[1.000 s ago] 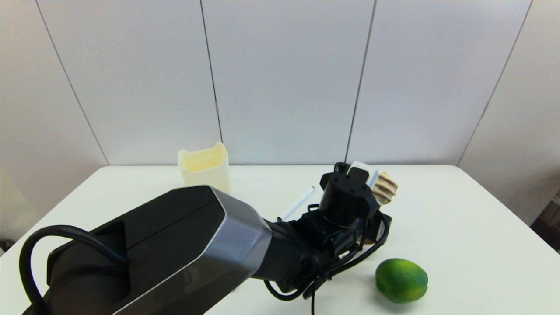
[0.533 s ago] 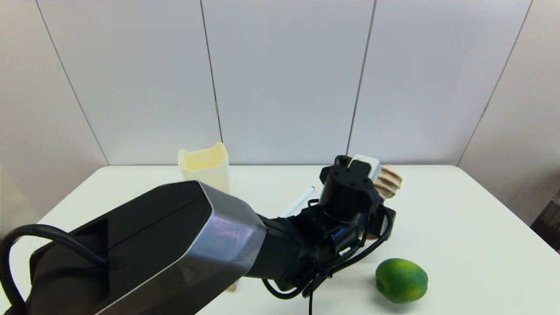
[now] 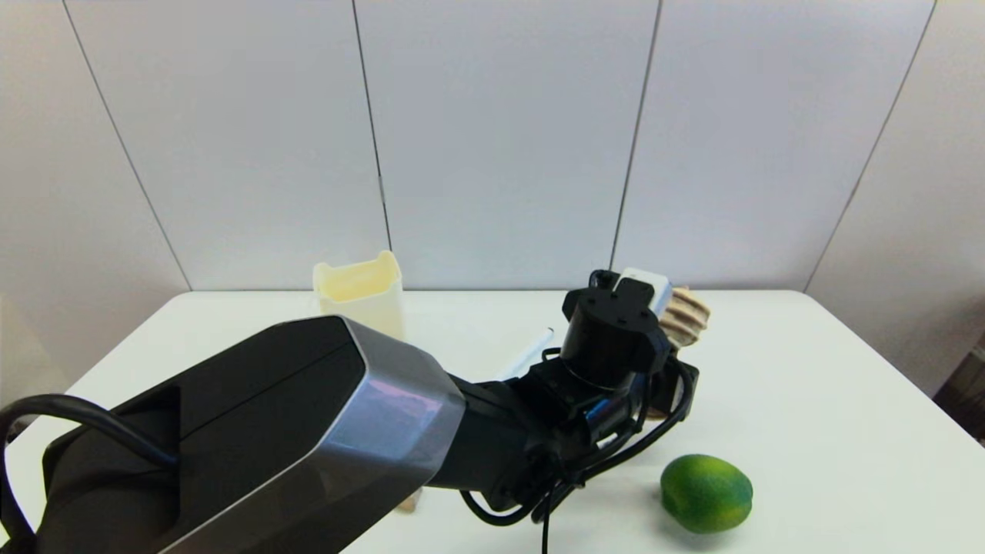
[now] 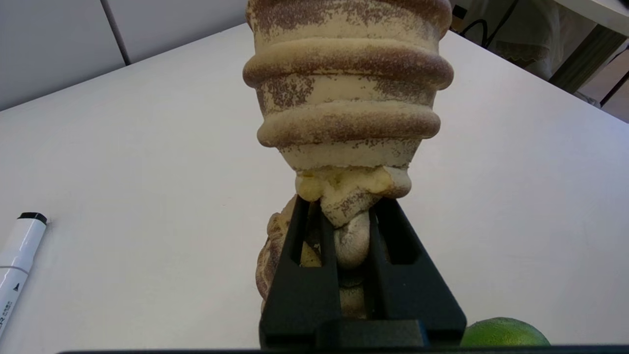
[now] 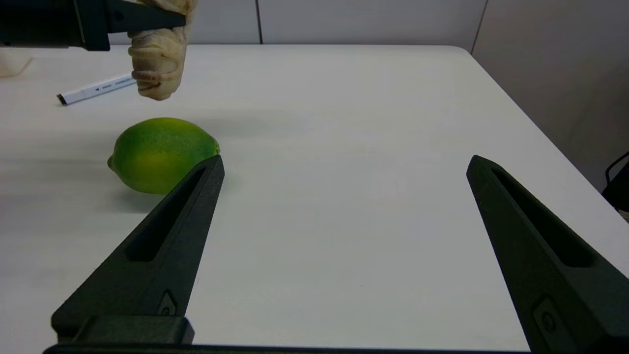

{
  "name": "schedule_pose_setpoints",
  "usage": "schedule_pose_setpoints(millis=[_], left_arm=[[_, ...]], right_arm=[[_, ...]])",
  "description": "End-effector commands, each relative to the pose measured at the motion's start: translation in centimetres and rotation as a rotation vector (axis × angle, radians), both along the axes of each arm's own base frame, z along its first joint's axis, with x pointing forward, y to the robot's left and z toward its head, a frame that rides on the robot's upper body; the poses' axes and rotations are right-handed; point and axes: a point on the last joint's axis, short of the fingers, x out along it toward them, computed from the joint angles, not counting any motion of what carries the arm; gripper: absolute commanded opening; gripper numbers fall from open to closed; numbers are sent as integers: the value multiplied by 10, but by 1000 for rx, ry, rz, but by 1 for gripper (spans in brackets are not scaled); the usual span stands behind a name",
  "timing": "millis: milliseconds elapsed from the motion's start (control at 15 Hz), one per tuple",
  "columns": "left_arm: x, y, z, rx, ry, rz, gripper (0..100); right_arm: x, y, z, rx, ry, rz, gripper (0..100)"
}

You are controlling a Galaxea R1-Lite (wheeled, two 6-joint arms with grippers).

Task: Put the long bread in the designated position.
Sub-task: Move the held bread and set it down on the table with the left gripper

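Long bread [image 4: 346, 98] pinched mid-length in the closed left hand [image 4: 344, 221], lifted clear of the worktop [image 3: 808, 385], beyond the lime [image 3: 706, 493] and just beside the white pen [image 3: 527, 356]. Long axis near upright, one end hanging down toward the worktop, the other rising above the fingers. Bare white surface all round the lime; no marking of the designated position anywhere. Right hand [image 5: 344, 255] parked nearer than the lime, fingers spread wide, holding nothing. Loaf mostly hidden behind the left wrist from the head view; grip point squashed, hard to judge.
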Motion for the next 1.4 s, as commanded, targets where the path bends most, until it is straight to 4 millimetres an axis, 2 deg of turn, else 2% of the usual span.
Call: schedule_pose_setpoints(millis=[67,533,1000,1400], left_arm=[[0,-2,-5,5,4,-2,0],[1,-4,-10,13,9,-2,0],[1,-4,-7,5,-1,2,0],[1,-3,-15,5,41,12,0]], right_arm=[[0,0,0,0,1,1,100],[0,0,0,0,1,1,100],[0,0,0,0,1,1,100],[0,0,0,0,1,1,100]])
